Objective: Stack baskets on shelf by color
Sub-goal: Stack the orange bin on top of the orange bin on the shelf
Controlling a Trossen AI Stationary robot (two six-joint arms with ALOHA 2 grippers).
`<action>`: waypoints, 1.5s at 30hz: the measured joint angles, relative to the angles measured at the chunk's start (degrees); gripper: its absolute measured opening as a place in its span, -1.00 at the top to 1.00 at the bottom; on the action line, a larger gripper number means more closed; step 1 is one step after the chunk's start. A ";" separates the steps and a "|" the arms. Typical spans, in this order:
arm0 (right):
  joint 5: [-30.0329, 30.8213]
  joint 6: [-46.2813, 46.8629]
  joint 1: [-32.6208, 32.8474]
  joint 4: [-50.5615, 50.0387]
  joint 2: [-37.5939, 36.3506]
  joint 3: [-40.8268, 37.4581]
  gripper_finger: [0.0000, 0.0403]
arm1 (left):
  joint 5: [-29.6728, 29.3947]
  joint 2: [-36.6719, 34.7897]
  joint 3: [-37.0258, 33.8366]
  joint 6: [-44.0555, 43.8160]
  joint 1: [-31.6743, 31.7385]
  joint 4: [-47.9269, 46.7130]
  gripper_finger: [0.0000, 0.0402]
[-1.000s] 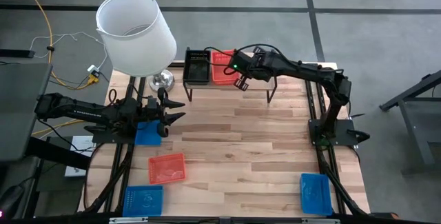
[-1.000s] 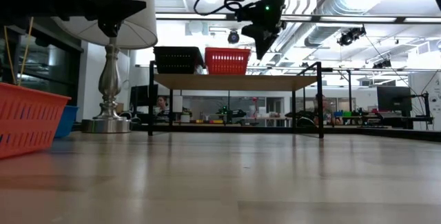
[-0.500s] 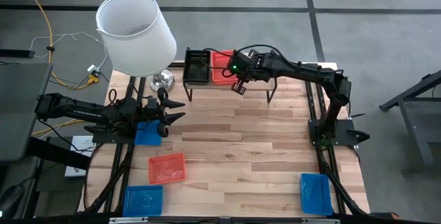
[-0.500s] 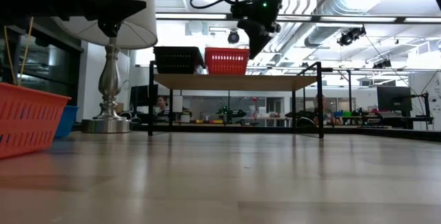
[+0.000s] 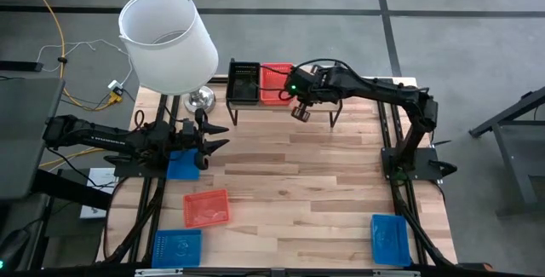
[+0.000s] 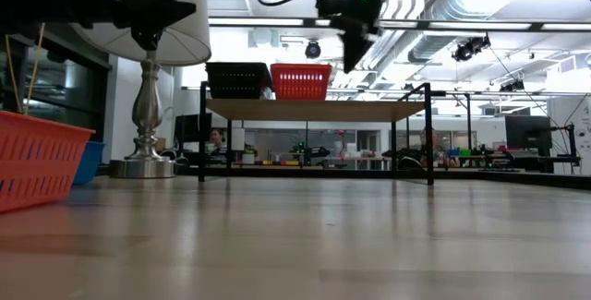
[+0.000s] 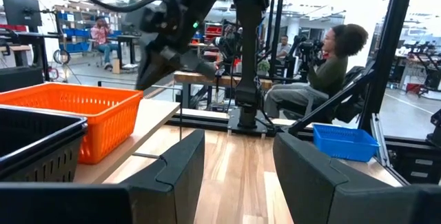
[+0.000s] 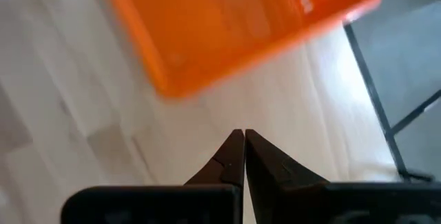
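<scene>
The shelf [image 5: 289, 106] stands at the table's far edge. A black basket [image 5: 243, 83] and a red-orange basket [image 5: 274, 83] sit side by side on its top. My right gripper [image 5: 299, 112] is shut, tilted down over the shelf top just right of the red-orange basket [image 8: 234, 24], holding nothing. My left gripper [image 5: 217, 136] waits open and level at the table's left, above a blue basket [image 5: 181, 165]. On the table lie another red-orange basket [image 5: 206, 207] and three blue ones [image 5: 176, 247], [image 5: 389, 239].
A lamp with a white shade [image 5: 168, 40] and a metal base [image 5: 201, 100] stands at the far left beside the shelf. A person [image 7: 324, 72] sits beyond the table's right side. Bare wooden tabletop [image 5: 298, 183] lies between the arms.
My right gripper, still shut, has swung a little toward the table's near edge, away from the red-orange basket on the shelf, and has tipped. That basket now sits slightly closer to the black one.
</scene>
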 joint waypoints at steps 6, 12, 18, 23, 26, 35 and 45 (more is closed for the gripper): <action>0.69 5.38 4.70 -10.72 -3.45 0.00 1.00 | 0.87 0.01 -0.02 -0.04 -0.02 -0.15 0.20; 3.56 8.50 12.57 -12.93 -6.23 0.00 1.00 | 5.02 0.02 -0.02 -0.18 -0.04 -0.16 0.20; 7.56 10.20 19.31 -7.81 -10.16 -5.45 1.00 | 7.41 0.00 0.09 -2.80 -0.04 -2.44 0.20; 4.82 12.18 22.76 7.09 -21.51 -25.83 1.00 | 9.09 0.02 2.21 -4.58 -0.09 -9.74 0.20; 4.83 13.30 25.45 18.95 -29.37 -37.41 1.00 | 11.12 0.38 2.62 -4.74 -0.56 -10.20 0.20; 7.14 4.47 34.41 58.81 -41.52 -60.54 1.00 | 13.90 11.22 11.14 -4.10 -10.73 -20.39 0.20; 6.91 -0.60 35.99 68.94 -41.51 -64.67 1.00 | 13.66 31.30 31.41 5.45 -22.09 -56.06 0.20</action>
